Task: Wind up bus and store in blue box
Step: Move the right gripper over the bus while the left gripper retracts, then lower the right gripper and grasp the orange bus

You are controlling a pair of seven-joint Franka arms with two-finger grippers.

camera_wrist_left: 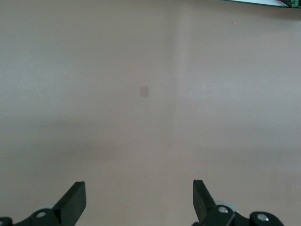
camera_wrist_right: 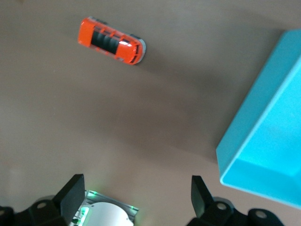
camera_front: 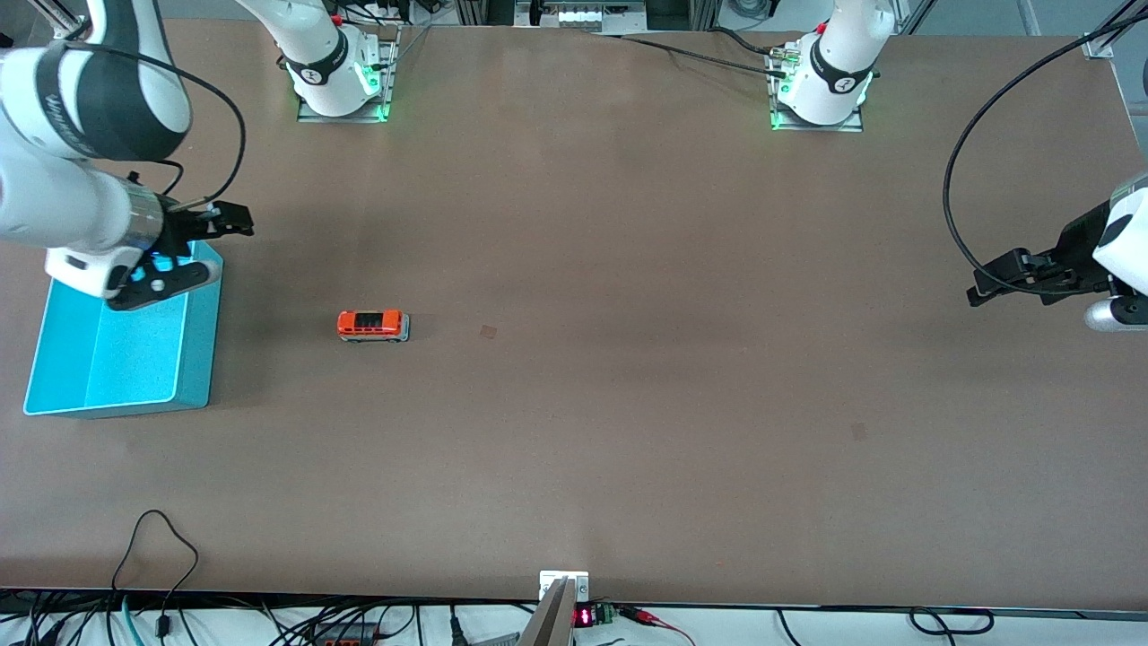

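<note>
The bus served as the landmark. It stood alone on its wheels on the bare counter, lying lengthwise along the counter, with nothing touching it, so either arm could have come down on it from above. The blue box sat well apart from the bus, toward the right arm's end of the counter, about as near the front camera as the bus. It was empty, mouth upward, ready to take the toy once wound.

The right tool hung over the box's rim on the side farther from the camera, fingers spread and grasping nothing; it was the likelier one to fetch the bus. The left tool waited over the left arm's end of the counter, very far from the bus, likewise released and empty.
</note>
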